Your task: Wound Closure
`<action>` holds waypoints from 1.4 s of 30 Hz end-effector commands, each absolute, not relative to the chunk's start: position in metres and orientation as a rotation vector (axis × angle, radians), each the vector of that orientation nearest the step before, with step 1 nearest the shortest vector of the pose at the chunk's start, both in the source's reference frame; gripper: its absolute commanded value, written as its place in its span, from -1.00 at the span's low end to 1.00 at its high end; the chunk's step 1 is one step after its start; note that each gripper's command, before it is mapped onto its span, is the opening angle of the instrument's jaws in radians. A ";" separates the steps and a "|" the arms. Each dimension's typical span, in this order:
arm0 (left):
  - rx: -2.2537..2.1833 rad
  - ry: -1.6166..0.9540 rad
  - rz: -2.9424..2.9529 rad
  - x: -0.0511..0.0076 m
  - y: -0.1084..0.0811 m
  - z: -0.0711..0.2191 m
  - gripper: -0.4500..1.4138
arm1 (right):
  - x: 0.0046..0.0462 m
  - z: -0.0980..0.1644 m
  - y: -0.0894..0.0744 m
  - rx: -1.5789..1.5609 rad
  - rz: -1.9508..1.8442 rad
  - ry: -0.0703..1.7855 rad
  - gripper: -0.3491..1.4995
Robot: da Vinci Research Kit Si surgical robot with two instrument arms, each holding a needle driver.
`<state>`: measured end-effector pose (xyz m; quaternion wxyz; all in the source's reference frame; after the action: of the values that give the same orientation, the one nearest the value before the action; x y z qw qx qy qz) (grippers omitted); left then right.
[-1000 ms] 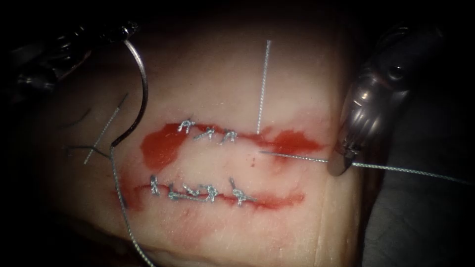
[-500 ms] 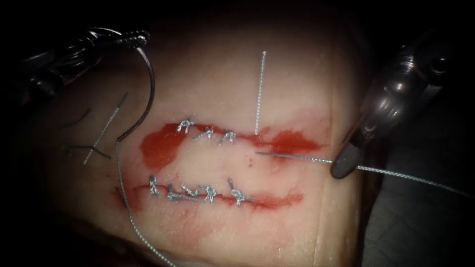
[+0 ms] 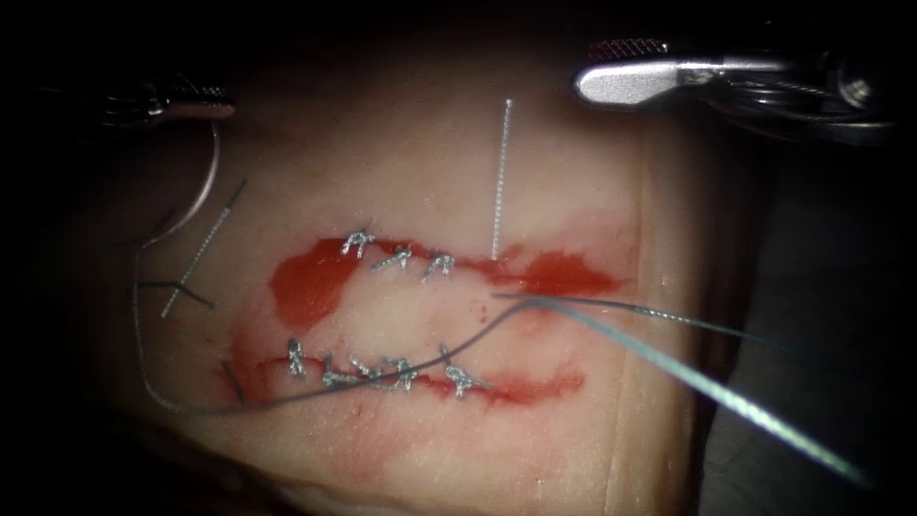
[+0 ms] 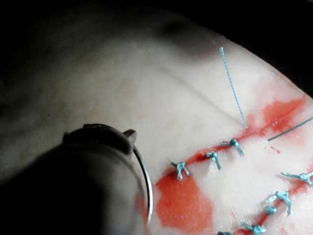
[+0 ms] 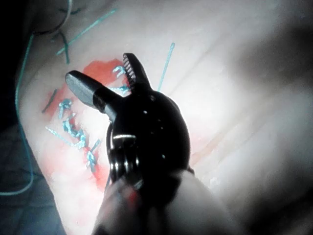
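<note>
The left arm's dark metal hand (image 3: 205, 103) sits at the far left of the pale pork tissue (image 3: 573, 172), pressed together on the curved steel needle (image 3: 202, 182) at one end of its curve. The needle hangs free above the tissue, left of both cuts, not in the tissue at all. From its other end the grey braided thread (image 3: 315, 394) runs down the left side, sweeps right across the near red cut (image 3: 516, 387) with its row of knotted stitches (image 3: 382, 371), and bends above the tissue between the two cuts (close to the right end of the far cut (image 3: 564, 275)), then runs on toward the near right, out of view. A second strand leaves the tissue near that same spot toward the right.

The right arm's silver hand (image 3: 611, 72) lies at the far right, its two jaws spread apart and holding nothing, as its wrist view (image 5: 105, 81) shows plainly. A cut end of thread (image 3: 501, 177) stands up from the far cut. Red fluid (image 3: 310, 282) pools at that cut's left end.
</note>
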<state>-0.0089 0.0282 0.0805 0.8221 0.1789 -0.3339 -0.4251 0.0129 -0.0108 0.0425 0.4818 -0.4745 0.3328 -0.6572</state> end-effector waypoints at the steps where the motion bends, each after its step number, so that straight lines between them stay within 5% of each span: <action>1: 0.362 -0.683 -0.890 -0.0092 0.029 0.081 0.25 | 0.0146 0.045 -0.012 -1.183 -1.615 0.787 0.80; 8: 0.290 -0.635 -0.780 -0.0096 0.029 0.081 0.89 | 0.0155 0.048 -0.013 -1.297 -1.574 0.714 0.85; 16: 0.315 -0.668 -0.780 -0.0108 0.029 0.080 0.92 | 0.0146 0.049 -0.014 -1.436 -1.486 0.674 0.85; 30: 0.627 -0.973 -0.559 -0.0236 0.020 0.065 0.46 | 0.0082 0.047 -0.012 -1.547 -1.305 0.642 0.80; 34: 0.359 -1.153 -0.148 -0.0274 0.016 0.062 0.26 | 0.0065 0.047 -0.011 -1.543 -1.316 0.665 0.76; 42: 0.193 -1.488 0.073 -0.0319 0.014 0.060 0.24 | 0.0073 0.047 -0.011 -1.547 -1.315 0.652 0.78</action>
<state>-0.0321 0.0130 0.0600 0.7191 0.0786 -0.6897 0.0305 0.0065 -0.0114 0.0471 0.4844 -0.6336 0.2665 -0.5412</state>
